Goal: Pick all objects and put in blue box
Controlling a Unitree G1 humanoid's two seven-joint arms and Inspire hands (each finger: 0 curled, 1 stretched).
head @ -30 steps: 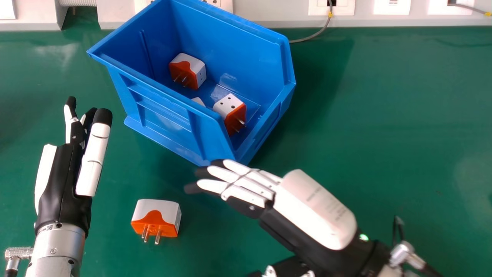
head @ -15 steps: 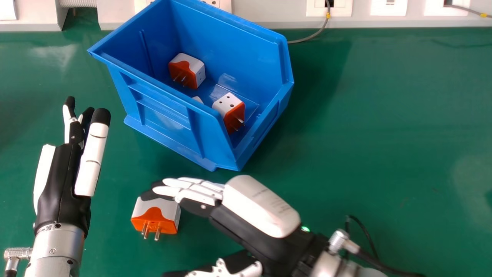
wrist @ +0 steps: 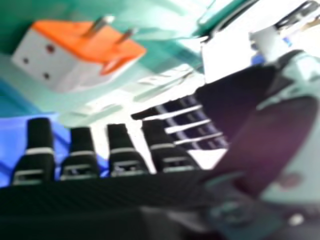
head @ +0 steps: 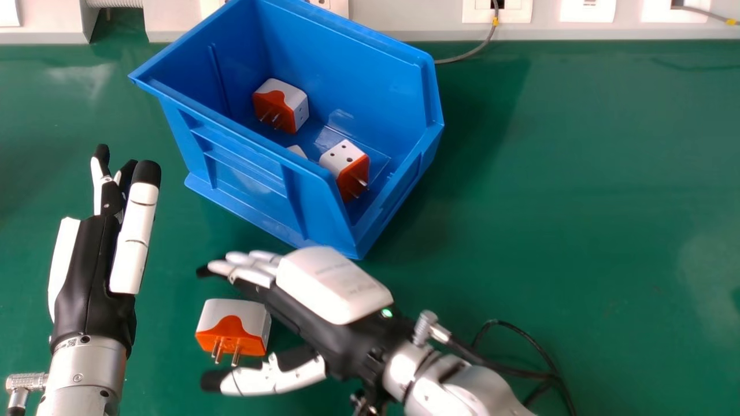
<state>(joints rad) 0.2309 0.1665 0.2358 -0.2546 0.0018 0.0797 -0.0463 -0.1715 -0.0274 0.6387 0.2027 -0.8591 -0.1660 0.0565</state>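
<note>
In the head view my right hand (head: pixel 335 286) is open around the orange and white plug adapter (head: pixel 234 329), its fingers beyond the adapter and its thumb on the near side, without gripping it. The right hand view has the adapter (wrist: pixel 75 55) off the fingertips of my right hand (wrist: pixel 125 150), prongs showing. My left hand (head: pixel 95 266) is open at the left, apart from the adapter. The blue box (head: pixel 248 167) stands behind both hands; inside are an adapter (head: pixel 281 106) at the back, another adapter (head: pixel 346 169) nearer the front, and a partly hidden white piece (head: pixel 297 151).
The green table (head: pixel 578 202) stretches off to the right of the box. A grey cable (head: pixel 474 53) runs from a wall socket down behind the box. Black cables (head: pixel 523 346) trail from my right wrist over the table.
My right hand has moved left, and its thumb has come into sight on the near side of the adapter. The adapter and my left hand have stayed nearly still.
</note>
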